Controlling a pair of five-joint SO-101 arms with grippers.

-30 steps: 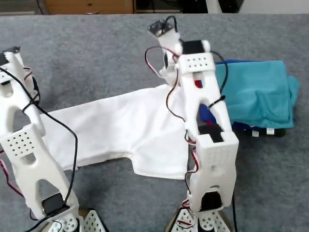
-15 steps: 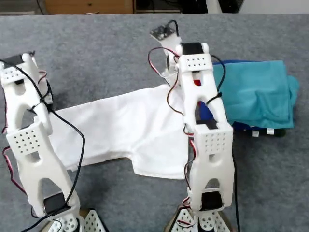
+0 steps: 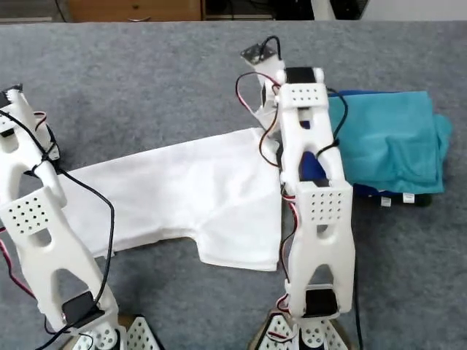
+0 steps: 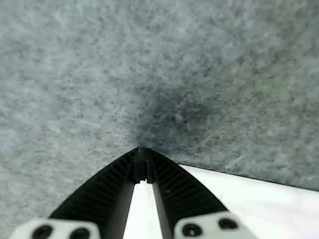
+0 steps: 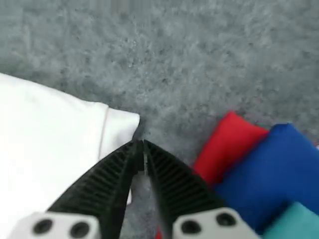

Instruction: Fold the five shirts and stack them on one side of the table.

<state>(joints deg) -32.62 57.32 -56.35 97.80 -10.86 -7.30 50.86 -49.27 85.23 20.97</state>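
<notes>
Left claw (image 4: pixel 140 152) pressed together at edge of white shirt (image 3: pixel 182 191); right claw (image 5: pixel 140 145) likewise, beside its corner

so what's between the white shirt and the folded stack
Bare grey table cover, seen in the right wrist view, with the right gripper over it.

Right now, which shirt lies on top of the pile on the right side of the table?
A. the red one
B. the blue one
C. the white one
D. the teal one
D: the teal shirt covers the top of the pile. The blue shirt and red shirt only peek out from under it, and the white shirt lies spread out beside the pile.
</notes>
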